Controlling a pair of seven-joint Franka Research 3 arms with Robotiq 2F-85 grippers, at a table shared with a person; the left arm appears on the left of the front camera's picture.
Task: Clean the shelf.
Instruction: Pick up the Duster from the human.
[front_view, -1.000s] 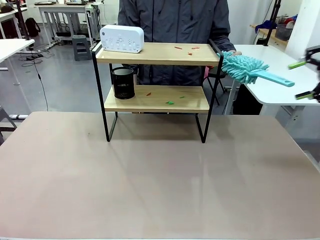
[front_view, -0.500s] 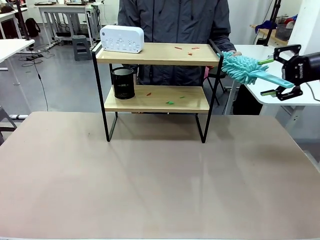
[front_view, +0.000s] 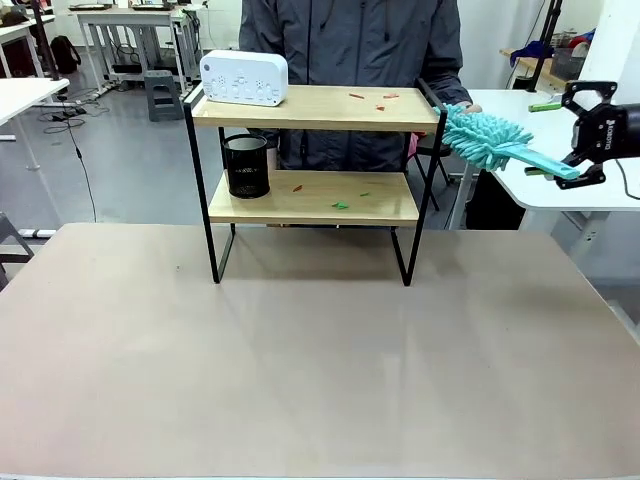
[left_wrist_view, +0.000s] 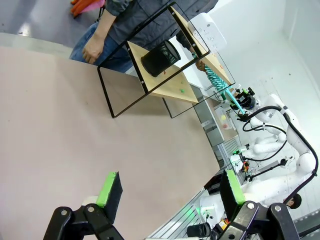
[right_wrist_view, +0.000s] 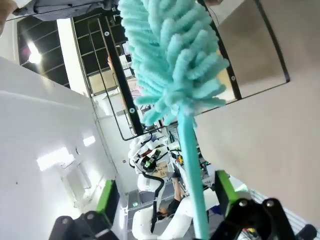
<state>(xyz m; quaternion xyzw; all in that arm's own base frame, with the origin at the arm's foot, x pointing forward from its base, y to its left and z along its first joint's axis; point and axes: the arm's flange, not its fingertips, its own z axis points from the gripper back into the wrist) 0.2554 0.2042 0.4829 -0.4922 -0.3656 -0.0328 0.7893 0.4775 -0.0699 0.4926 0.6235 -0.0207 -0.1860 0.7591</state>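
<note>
Right pincer wide open astride duster handle; shelf well to its left.

Duster handle cut by bottom edge; shelf scraps too small to identify.

Right tool gapes around duster handle beside shelf.

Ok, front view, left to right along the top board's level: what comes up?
White box → red scraps → teal duster head → right tool, open around the duster's handle. Black cup skipped: it sits below the box.
</note>
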